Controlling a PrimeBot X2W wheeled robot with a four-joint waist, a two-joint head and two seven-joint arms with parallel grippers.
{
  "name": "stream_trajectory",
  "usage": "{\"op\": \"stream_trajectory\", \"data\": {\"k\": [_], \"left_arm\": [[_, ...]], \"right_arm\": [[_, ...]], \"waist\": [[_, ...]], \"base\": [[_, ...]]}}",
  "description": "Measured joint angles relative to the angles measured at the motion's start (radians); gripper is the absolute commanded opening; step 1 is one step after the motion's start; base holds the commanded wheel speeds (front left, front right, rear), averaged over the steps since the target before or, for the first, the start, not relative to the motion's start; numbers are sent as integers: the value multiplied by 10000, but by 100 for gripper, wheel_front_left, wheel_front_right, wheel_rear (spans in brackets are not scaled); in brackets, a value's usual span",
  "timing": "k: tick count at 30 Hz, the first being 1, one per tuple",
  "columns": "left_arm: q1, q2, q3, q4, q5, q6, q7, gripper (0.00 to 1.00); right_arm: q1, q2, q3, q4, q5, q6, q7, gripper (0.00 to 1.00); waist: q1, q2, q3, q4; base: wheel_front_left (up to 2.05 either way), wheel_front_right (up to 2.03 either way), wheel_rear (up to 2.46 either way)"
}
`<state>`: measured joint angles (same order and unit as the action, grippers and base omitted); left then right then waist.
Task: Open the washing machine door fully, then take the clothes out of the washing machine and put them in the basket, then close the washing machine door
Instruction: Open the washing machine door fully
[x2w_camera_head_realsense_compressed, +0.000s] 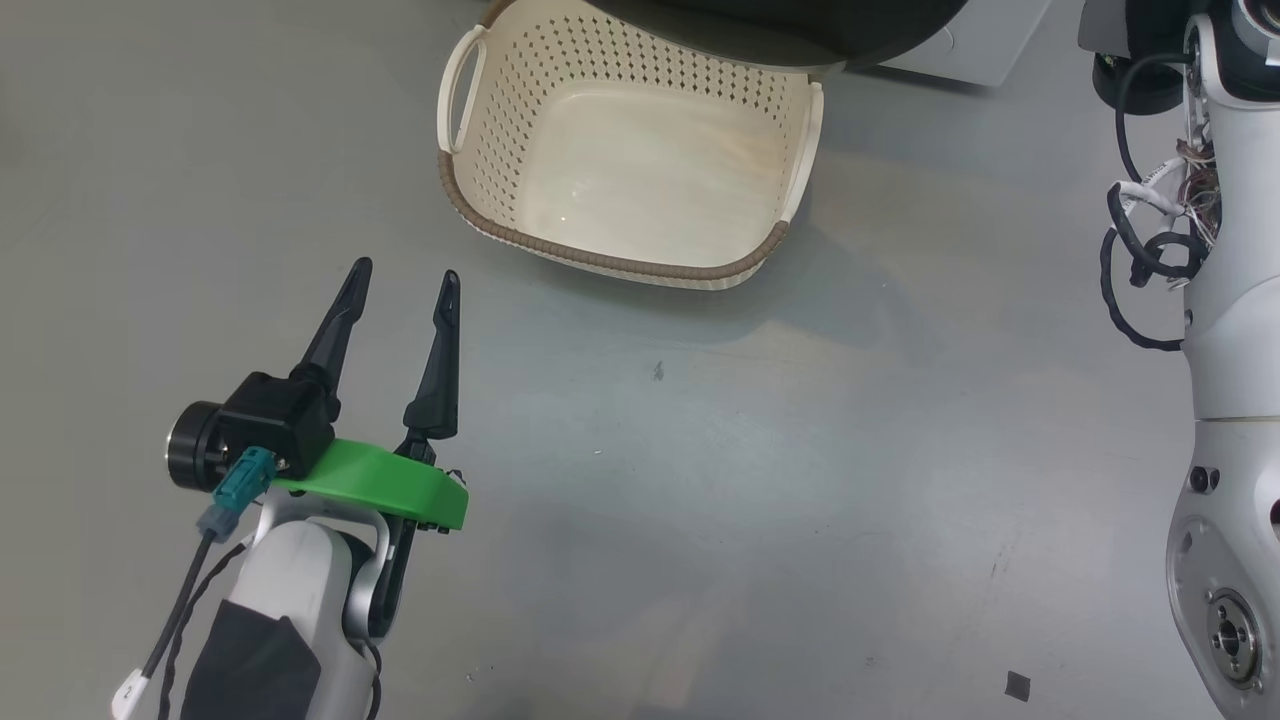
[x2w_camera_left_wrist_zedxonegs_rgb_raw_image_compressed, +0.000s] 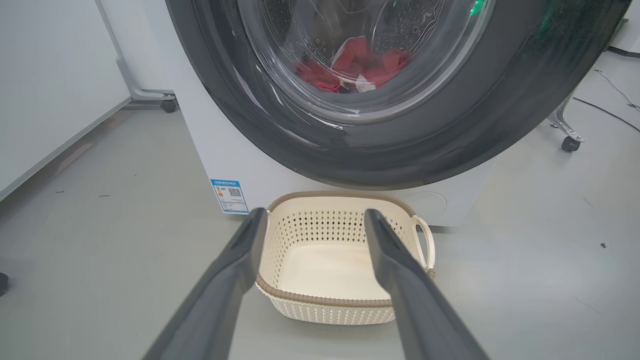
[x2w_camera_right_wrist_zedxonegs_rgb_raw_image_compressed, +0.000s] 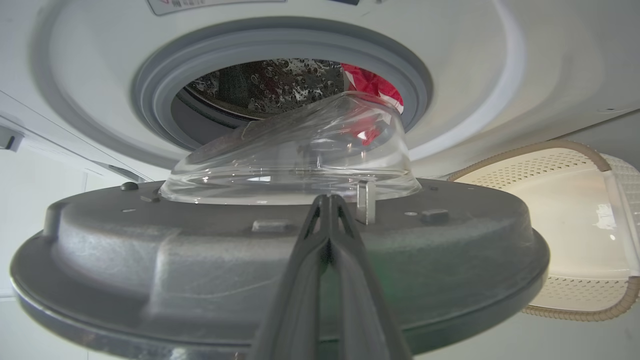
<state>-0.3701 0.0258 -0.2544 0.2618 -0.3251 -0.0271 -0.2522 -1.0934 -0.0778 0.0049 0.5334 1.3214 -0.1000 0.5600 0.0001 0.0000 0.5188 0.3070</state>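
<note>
The washing machine door (x2w_camera_right_wrist_zedxonegs_rgb_raw_image_compressed: 150, 270) stands partly open, its grey inner side and clear glass bowl (x2w_camera_right_wrist_zedxonegs_rgb_raw_image_compressed: 300, 155) facing the right wrist camera. My right gripper (x2w_camera_right_wrist_zedxonegs_rgb_raw_image_compressed: 327, 197) is shut, tips against that inner side beside the latch tab. Behind it is the grey-gasketed porthole (x2w_camera_right_wrist_zedxonegs_rgb_raw_image_compressed: 165, 70), with red clothes (x2w_camera_right_wrist_zedxonegs_rgb_raw_image_compressed: 370, 82) in the drum. In the left wrist view the door's black rim (x2w_camera_left_wrist_zedxonegs_rgb_raw_image_compressed: 450, 140) hangs over the empty cream basket (x2w_camera_left_wrist_zedxonegs_rgb_raw_image_compressed: 325, 312), and the clothes (x2w_camera_left_wrist_zedxonegs_rgb_raw_image_compressed: 360, 65) show through the glass. My left gripper (x2w_camera_head_realsense_compressed: 406, 270) is open and empty, just short of the basket (x2w_camera_head_realsense_compressed: 620, 262).
The white washing machine (x2w_camera_left_wrist_zedxonegs_rgb_raw_image_compressed: 215, 155) carries a blue label (x2w_camera_left_wrist_zedxonegs_rgb_raw_image_compressed: 229, 196). Castor legs of stands sit at both sides (x2w_camera_left_wrist_zedxonegs_rgb_raw_image_compressed: 565, 135) (x2w_camera_left_wrist_zedxonegs_rgb_raw_image_compressed: 167, 102), and a cable runs along the floor at the far right. My right arm's pale forearm (x2w_camera_head_realsense_compressed: 1230, 400) rises along the head view's right edge.
</note>
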Motion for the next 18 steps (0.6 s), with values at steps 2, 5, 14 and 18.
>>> {"op": "stream_trajectory", "data": {"k": [2,5,14,18], "left_arm": [[0,0,-4,-2,0,2,0,100],[0,0,-10,-2,0,42,0,100],[-1,-8,-79,67,0,69,0,100],[0,-8,-81,104,0,127,0,100]], "right_arm": [[-76,-2,10,81,109,-8,127,0],[-141,-36,29,209,205,-13,314,0],[-153,-90,261,746,516,-144,1145,0],[-82,-92,351,930,694,-163,1394,0]], "waist": [[0,0,-18,7],[0,0,-43,13],[0,0,-239,50],[0,0,-382,74]], "base": [[0,0,0],[0,0,0],[0,0,0],[0,0,0]]}}
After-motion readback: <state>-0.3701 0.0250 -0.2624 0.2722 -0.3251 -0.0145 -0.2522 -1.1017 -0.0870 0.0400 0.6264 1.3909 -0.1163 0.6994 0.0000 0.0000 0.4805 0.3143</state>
